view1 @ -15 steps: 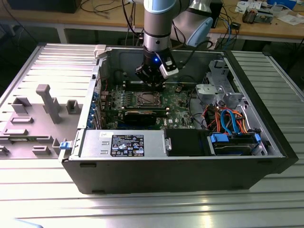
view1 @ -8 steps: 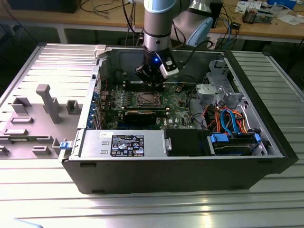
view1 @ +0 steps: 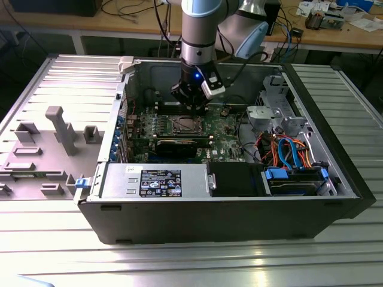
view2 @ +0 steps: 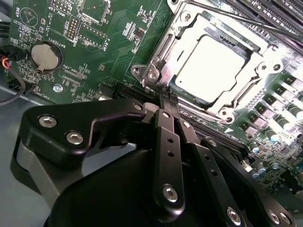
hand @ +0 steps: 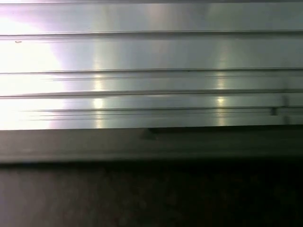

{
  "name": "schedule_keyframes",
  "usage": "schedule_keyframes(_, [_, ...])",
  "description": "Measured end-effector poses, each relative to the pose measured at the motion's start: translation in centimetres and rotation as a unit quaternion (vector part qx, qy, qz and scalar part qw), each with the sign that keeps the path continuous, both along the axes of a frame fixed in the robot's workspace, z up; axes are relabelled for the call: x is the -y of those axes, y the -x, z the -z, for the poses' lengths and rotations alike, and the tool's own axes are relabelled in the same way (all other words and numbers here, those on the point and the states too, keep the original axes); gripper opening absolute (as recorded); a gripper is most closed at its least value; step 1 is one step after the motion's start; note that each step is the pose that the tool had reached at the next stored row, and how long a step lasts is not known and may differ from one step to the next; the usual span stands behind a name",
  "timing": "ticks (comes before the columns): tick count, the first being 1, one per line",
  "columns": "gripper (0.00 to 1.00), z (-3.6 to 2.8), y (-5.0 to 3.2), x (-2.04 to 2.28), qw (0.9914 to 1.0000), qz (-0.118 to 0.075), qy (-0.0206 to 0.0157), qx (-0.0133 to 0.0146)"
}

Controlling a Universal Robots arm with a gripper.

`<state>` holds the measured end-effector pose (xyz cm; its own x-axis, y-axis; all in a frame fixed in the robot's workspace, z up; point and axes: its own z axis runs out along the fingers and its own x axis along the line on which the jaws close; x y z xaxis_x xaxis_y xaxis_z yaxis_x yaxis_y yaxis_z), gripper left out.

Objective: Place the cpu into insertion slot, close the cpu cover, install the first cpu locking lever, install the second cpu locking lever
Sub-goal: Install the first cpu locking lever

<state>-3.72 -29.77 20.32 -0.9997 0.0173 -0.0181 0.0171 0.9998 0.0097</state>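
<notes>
An open computer case (view1: 239, 197) lies on a ribbed metal table (view1: 179, 263), with a green motherboard (view2: 94, 52) on its floor and the arm (view1: 197, 30) reaching down into it. On the motherboard, the cover (view2: 265, 61) lies flat over the slot (view2: 163, 52), and the pale cpu (view2: 210, 64) shows through the cover's window, seated in the slot. The gripper (view2: 166, 97) is just beside the slot's corner, its two thin black fingers (view2: 164, 142) pressed together with nothing held, tips at the slot's edge near a corner screw (view2: 152, 74).
</notes>
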Motion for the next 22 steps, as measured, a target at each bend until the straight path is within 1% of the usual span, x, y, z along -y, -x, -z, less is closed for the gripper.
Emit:
schedule_keyframes(4, [0.11, 0.16, -0.02, 0.01, 1.0, 0.0, -0.0011, -0.0001])
schedule_keyframes(8, [0.11, 0.17, -0.03, 0.0, 0.99994, 0.0, -0.0107, 0.0001])
schedule_keyframes(9, [0.11, 0.17, -0.03, 0.0, 0.99992, 0.0, -0.0124, 0.0])
schedule_keyframes(11, [0.11, 0.09, -0.03, -0.01, 0.99992, 0.0, -0.0127, 0.0002])
schedule_keyframes(12, [0.11, -0.15, -0.04, -0.01, 0.99992, 0.0, -0.0124, 0.0001])
schedule_keyframes(14, [0.11, -0.35, -0.04, 0.0, 0.99993, 0.0, -0.012, 0.0001])
schedule_keyframes(16, [0.11, -0.38, -0.06, 0.03, 0.99995, 0.0, -0.0105, 0.0])
schedule_keyframes(20, [0.11, -0.38, -0.05, 0.41, 0.99996, 0.0, -0.0085, 0.0])
schedule_keyframes(22, [0.11, -0.37, -0.05, 0.61, 0.99997, 0.0, -0.008, 0.0])
